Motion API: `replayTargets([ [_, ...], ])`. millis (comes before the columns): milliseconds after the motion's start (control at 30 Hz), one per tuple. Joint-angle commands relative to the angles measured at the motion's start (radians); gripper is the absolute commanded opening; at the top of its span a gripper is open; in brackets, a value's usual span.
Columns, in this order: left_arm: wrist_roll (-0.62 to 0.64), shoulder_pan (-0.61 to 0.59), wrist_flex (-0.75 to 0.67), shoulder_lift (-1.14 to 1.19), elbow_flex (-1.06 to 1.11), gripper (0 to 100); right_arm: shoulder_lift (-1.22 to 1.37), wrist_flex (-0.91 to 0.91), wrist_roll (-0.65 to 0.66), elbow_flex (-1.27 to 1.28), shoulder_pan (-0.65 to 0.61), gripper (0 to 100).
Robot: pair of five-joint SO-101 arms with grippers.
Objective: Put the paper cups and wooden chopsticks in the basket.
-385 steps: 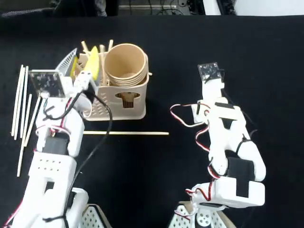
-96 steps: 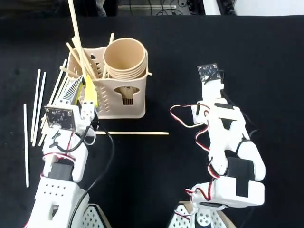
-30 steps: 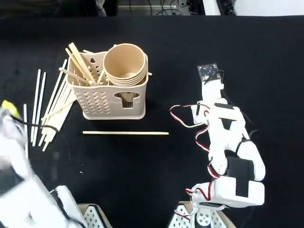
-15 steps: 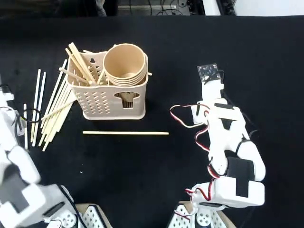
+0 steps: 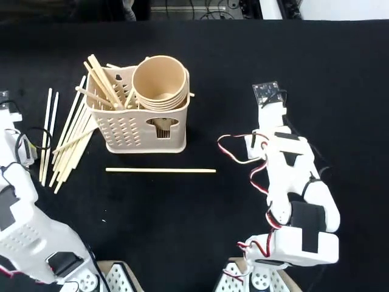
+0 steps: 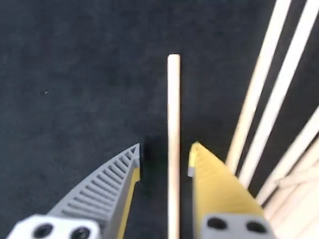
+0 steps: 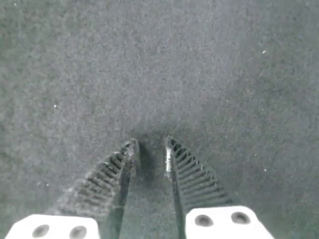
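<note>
My left pincer (image 6: pixel 165 147) is down at the table (image 5: pixel 304 61), well out to the left of the basket (image 5: pixel 143 131). Its jaws are moderately open astride one loose chopstick (image 6: pixel 173 99) and grip nothing yet. The paper cups (image 5: pixel 159 79) sit stacked in the basket with a bundle of chopsticks (image 5: pixel 103 82) beside them. More sticks (image 5: pixel 70 140) lie fanned against the basket's left wall, and one long stick (image 5: pixel 161 170) lies in front of it. My right pincer (image 7: pixel 150 143) hangs to the right of the basket, barely parted and empty.

The stick sits closer to my yellow finger (image 6: pixel 214 184), so closing may roll it away. The neighbouring sticks (image 6: pixel 279 89) lie just beside that finger, so I could catch one too. I also seem to be near the stick's end, so it might swing and hit the basket's rim.
</note>
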Motion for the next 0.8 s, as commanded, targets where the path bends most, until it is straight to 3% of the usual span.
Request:
replayTargets([
  [0,-0.002,0.041,-0.009,0.008,-0.033,2,-0.045,-0.008,0.011,-0.004,-0.014,9.2],
  [167,0.000,0.039,0.011,0.006,-0.079,3,-0.045,-0.008,0.011,-0.004,-0.014,9.2],
  [300,0.002,0.044,0.158,-0.043,-0.154,3,-0.045,-0.008,0.011,-0.005,-0.014,9.2],
  [567,0.133,0.151,0.410,-0.509,-0.163,3,-0.045,-0.008,0.011,-0.005,-0.014,9.2],
  [633,0.172,0.182,0.397,-0.674,-0.147,3,-0.045,-0.008,0.011,-0.004,-0.014,9.2],
  [767,0.250,0.240,0.180,-1.017,-0.031,3,-0.045,-0.008,0.011,-0.004,-0.014,9.2],
])
